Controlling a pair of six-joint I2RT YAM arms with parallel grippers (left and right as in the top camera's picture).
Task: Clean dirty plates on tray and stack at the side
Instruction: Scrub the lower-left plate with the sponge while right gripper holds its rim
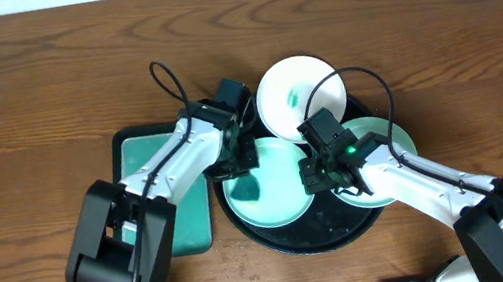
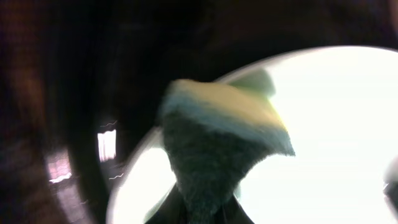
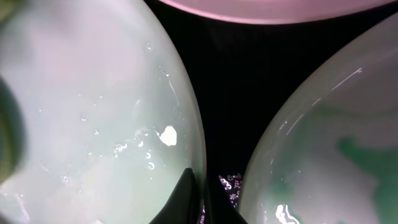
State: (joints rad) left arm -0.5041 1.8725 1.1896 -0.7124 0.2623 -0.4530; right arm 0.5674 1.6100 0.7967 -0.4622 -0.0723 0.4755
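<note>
The left gripper (image 1: 241, 161) is clamped on a sponge (image 2: 217, 137) over the left side of the teal-washed middle plate (image 1: 276, 198); the right gripper (image 1: 324, 174), closed, sits at that plate's right rim. The black tray (image 1: 323, 239) sits at frame centre; the right plate (image 1: 384, 135) hangs over its right edge; the upper plate (image 1: 289, 89) overlaps its top edge.

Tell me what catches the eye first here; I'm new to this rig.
Three teal-smeared plates crowd the round black tray mid-table. The left pincer holds a sponge over the left plate, and the right pincer sits at that plate's rim, in the dark gap beside the right plate. A teal-padded rectangular tray lies left of them.
</note>
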